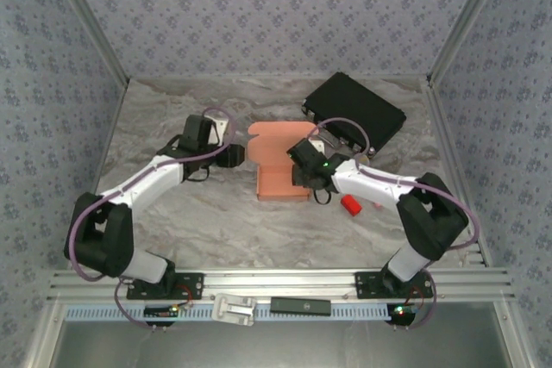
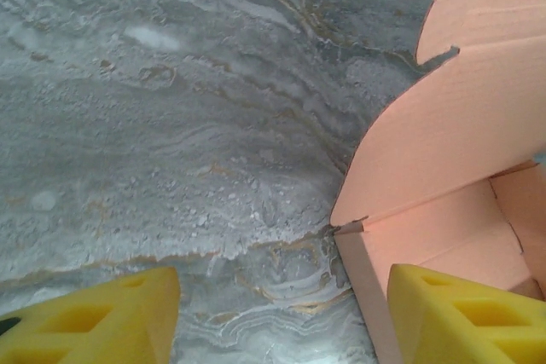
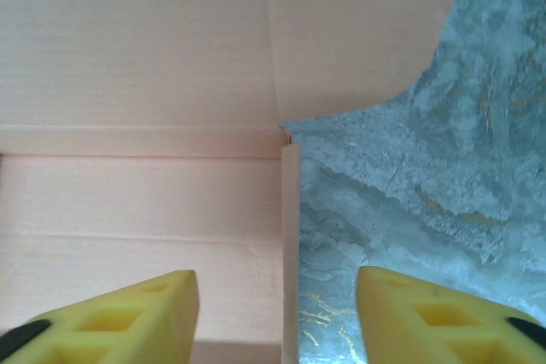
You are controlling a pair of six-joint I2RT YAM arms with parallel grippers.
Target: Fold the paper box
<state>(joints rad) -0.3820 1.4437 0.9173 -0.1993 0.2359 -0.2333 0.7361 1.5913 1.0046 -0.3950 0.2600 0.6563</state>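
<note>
One paper box (image 1: 272, 170) (half-folded), one black case (image 1: 354, 111).

Soft, even light falls from above. In the top view the table (image 1: 216, 230) carries only faint, short shadows beneath my arms, and the black case (image 1: 354, 109) near its far right corner is a dark mass with little detail. At my left wrist pale sheen lies on the marbled surface, and my left fingers (image 2: 94, 321) blur at the bottom edge. At my right wrist the paper box (image 3: 136, 57) looks washed out and my right fingers (image 3: 128, 313) are soft.
</note>
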